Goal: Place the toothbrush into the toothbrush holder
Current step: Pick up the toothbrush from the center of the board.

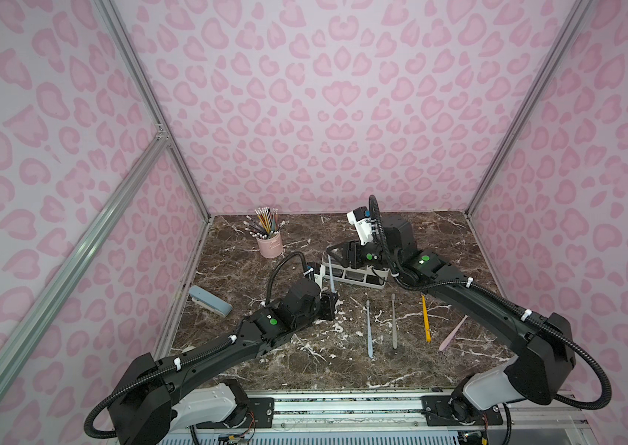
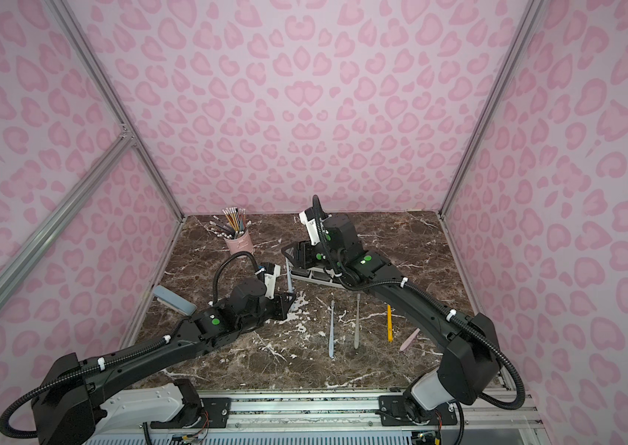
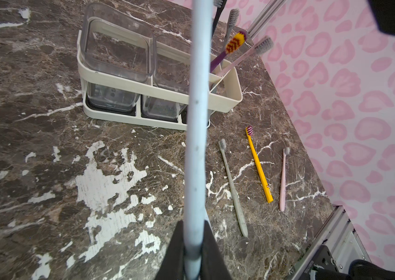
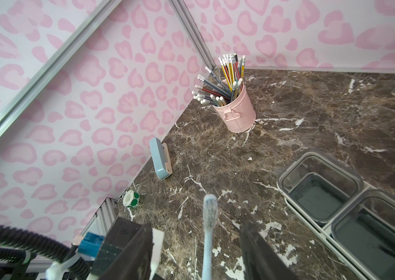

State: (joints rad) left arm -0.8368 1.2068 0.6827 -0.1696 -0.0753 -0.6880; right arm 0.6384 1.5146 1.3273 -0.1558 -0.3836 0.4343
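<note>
Left claw (image 3: 192,226) tight around toothbrush (image 3: 197,116) handle

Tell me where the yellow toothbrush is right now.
In a top view the yellow toothbrush lies flat on the right side of the marble table, between the grey toothbrush and the pink toothbrush, nearer the camera than the toothbrush holder.

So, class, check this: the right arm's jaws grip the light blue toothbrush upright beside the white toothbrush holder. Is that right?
No. The left arm's jaws grip the light blue toothbrush upright beside the white toothbrush holder; the left wrist view shows it.
</note>
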